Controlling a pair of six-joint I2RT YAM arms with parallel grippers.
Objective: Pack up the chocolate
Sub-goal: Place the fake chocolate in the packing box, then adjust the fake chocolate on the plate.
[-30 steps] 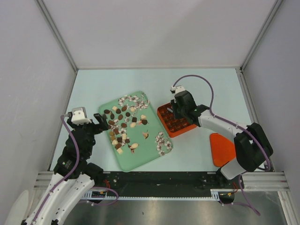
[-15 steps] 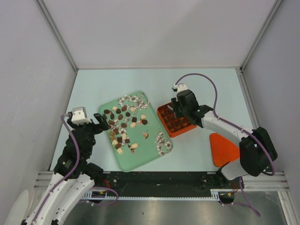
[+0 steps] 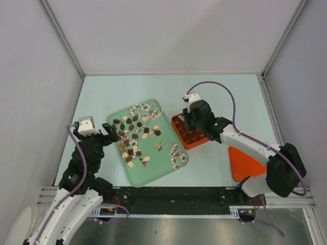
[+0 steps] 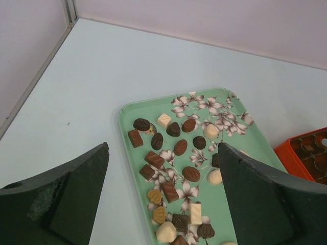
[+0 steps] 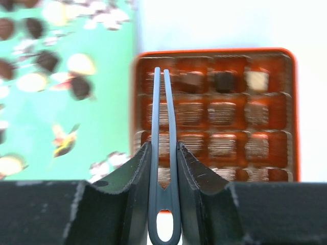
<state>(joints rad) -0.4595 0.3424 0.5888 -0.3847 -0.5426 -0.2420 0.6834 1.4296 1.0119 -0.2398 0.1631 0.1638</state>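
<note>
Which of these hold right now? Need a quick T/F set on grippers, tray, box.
1. Most chocolate lies on the green tray. True.
2. The right gripper pinches a chocolate directly. False: it is shut on tweezers, and nothing shows between their tips.
3. The left gripper is open and empty. True.
4. Every cell of the orange box is filled. False: three pieces show in one edge row; most cells look empty.
5. A lid covers the box. False: it is open; a flat orange piece lies apart from it on the table.
</note>
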